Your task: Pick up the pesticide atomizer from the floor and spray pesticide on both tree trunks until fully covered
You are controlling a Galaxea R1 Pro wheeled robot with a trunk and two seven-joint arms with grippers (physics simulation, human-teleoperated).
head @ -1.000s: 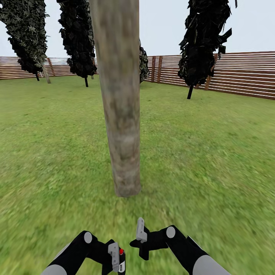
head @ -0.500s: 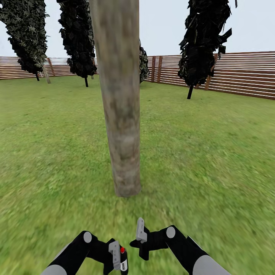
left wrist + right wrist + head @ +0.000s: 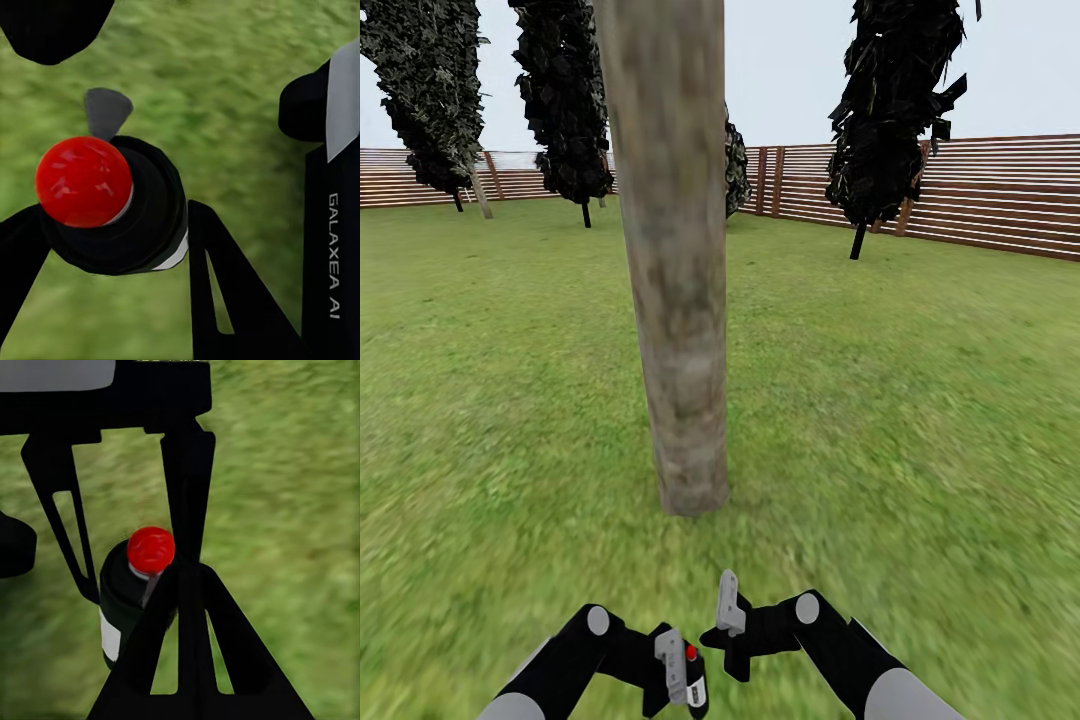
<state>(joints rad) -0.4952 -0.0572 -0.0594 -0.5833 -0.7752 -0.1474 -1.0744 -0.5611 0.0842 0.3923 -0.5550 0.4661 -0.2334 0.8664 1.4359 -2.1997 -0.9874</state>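
Grass [image 3: 920, 420] surrounds the tree trunk [image 3: 675, 300] (fence [image 3: 980, 190] behind); left gripper [image 3: 682, 672] jaws hold the pesticide atomizer [image 3: 693, 672], right gripper [image 3: 728, 612] jaws' state unclear.

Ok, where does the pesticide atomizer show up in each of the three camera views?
Head view: the pesticide atomizer sits at the bottom edge, just left of centre, in the left tool.
Left wrist view: its red cap and black body lie left of centre, close up between the fingers.
Right wrist view: it stands upright left of centre, behind a dark finger.
Shared landmark: the red cap, over grass.
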